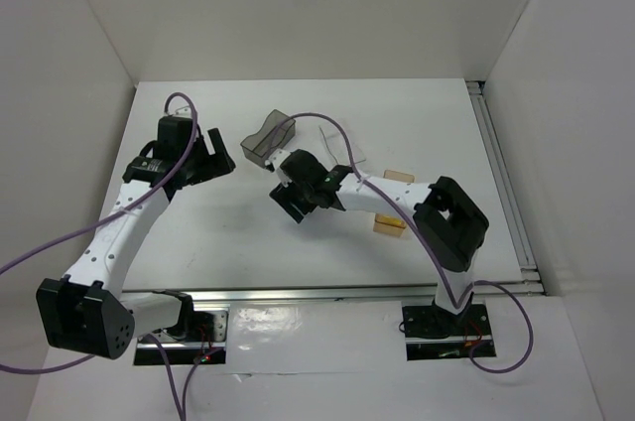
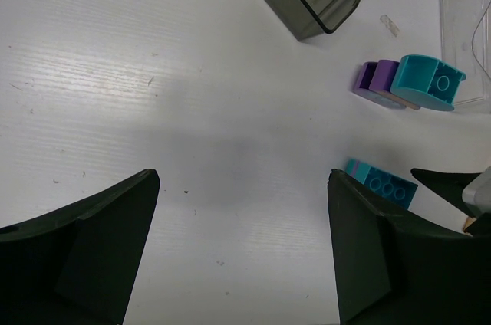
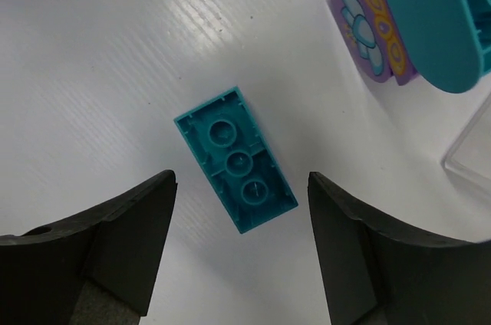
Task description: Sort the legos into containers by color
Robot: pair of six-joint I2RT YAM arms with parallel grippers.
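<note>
Brick [image 3: 234, 158] lies under downward-pointing right claw [image 3: 239, 183]; both it and left claw [image 2: 244, 179] gape empty.

We're looking down on the white table [image 1: 228, 242]. The left arm [image 1: 119, 227] reaches from the lower left up toward the middle, and its left gripper [image 1: 216, 165] hangs over bare table left of centre. The right arm [image 1: 397, 198] folds in from the lower right, and the right gripper [image 1: 291, 201] is down near frame centre. Just above it the smoky grey bin [image 1: 270, 141] sits at an angle. To its right is the clear bin [image 1: 333, 143], only faintly outlined. The amber bin [image 1: 388, 225] peeks out on both sides of the right forearm. Purple cables [image 1: 30, 260] loop off both arms.
</note>
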